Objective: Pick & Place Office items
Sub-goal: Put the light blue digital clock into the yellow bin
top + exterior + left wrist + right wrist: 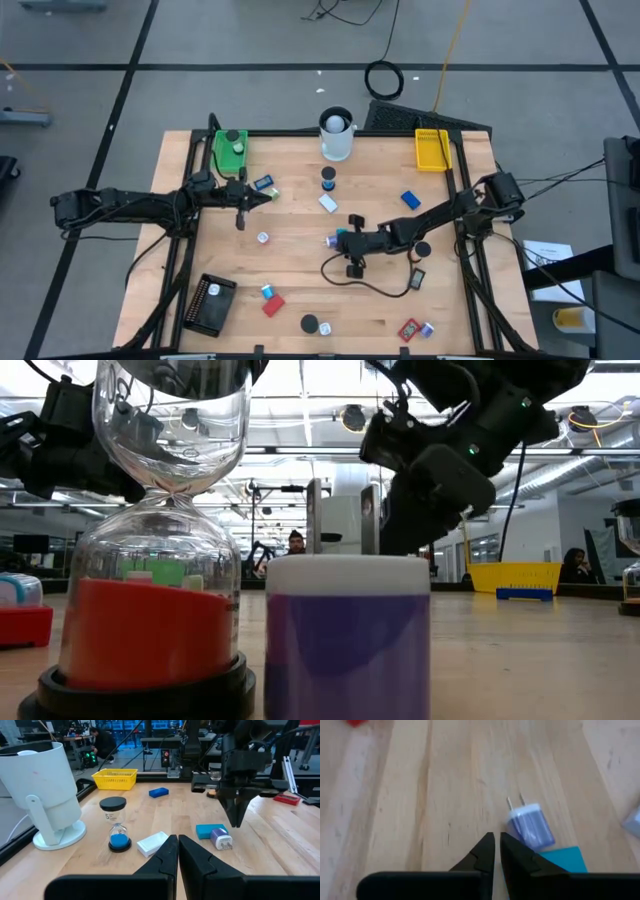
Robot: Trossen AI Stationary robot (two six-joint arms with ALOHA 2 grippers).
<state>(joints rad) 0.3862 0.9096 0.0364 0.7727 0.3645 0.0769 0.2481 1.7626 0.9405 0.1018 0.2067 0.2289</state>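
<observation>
Small office items lie scattered over the wooden table (pixel 300 270). A purple-and-white charger plug (pixel 531 827) lies flat beside a light blue block (pixel 563 858) near the table's middle. My right gripper (pixel 497 842) is shut and points down just above them, a little to one side of the plug; it also shows in the left wrist view (pixel 235 817). My left gripper (pixel 177 845) is shut and held level over the table's left half (pixel 268 196), facing the right arm. Before it stand a blue-sand hourglass (pixel 117 824) and a white eraser (pixel 152 843).
A tall white cup (pixel 337 135) stands at the far edge between a green tray (pixel 230 150) and a yellow tray (pixel 432 150). A black tray (pixel 210 303) sits at the near left corner. A red-sand hourglass (pixel 150 590) and a purple cylinder (pixel 347 640) stand close to the low camera.
</observation>
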